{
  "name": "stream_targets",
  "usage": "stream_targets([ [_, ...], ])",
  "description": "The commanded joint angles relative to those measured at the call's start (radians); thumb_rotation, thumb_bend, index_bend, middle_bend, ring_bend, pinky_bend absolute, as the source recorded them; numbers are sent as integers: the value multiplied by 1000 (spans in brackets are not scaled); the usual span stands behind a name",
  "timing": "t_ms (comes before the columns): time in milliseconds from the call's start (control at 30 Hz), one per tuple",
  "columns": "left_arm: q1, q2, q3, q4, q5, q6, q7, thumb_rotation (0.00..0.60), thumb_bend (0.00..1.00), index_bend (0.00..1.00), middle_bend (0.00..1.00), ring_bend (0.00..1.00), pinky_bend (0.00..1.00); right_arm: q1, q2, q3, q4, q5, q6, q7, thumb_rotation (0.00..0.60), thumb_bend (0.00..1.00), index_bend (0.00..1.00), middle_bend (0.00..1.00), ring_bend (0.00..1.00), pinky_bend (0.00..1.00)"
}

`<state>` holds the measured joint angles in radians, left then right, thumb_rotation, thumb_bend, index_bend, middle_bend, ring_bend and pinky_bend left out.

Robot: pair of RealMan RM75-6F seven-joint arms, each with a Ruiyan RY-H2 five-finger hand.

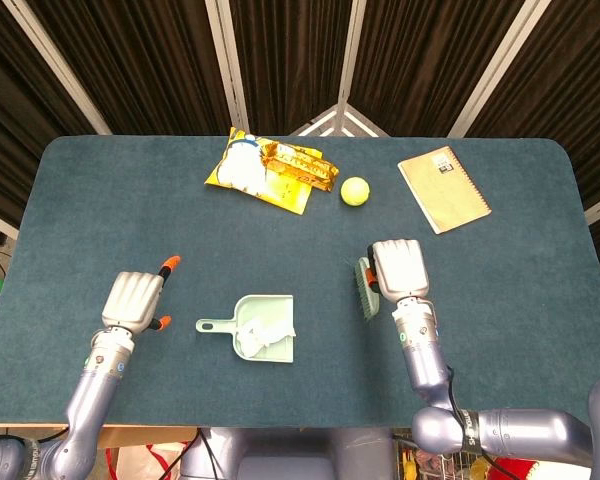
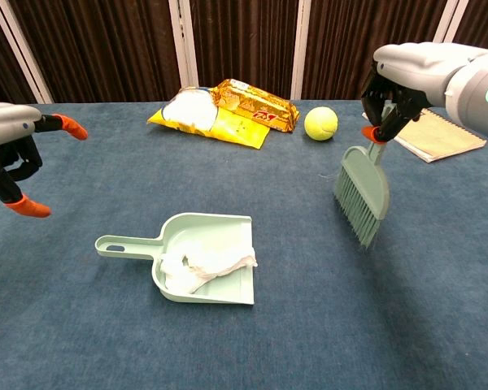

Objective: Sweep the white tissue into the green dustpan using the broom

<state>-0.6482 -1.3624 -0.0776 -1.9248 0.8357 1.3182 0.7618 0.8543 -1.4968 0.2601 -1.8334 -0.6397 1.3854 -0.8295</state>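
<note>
The green dustpan (image 1: pixel 258 326) (image 2: pixel 197 257) lies flat on the blue table, handle pointing left, with the crumpled white tissue (image 1: pixel 260 338) (image 2: pixel 207 266) inside it. My left hand (image 1: pixel 134 301) (image 2: pixel 11 157) hovers open to the left of the handle, clear of it. My right hand (image 1: pixel 399 267) (image 2: pixel 413 77) grips the handle of the green broom (image 1: pixel 365 288) (image 2: pixel 362 191). The broom hangs bristles down, to the right of the dustpan and apart from it.
A yellow snack bag (image 1: pixel 265 170) (image 2: pixel 220 110) and a tennis ball (image 1: pixel 354 190) (image 2: pixel 320 123) lie at the back of the table. A spiral notebook (image 1: pixel 443 188) (image 2: pixel 436 133) sits at the back right.
</note>
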Motion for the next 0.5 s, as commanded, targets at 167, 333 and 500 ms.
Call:
stream_targets([
  [167,31,55,-12,-15,42,-3,-80,600,0,133,810,929,1000,8,23,21,-10,17,40,-61,600,409,0,1,0,41],
  [333,52,86,-14,-22,86,1,-133,600,0,122,778,909,1000,7,37,13,2,-24,78,-94,600,409,0,0,0,27],
  [500,67,114,-13,-31,118,-1,-164,600,0,113,717,825,955,-9,61,26,-27,-21,93,-92,600,410,0,0,0,28],
])
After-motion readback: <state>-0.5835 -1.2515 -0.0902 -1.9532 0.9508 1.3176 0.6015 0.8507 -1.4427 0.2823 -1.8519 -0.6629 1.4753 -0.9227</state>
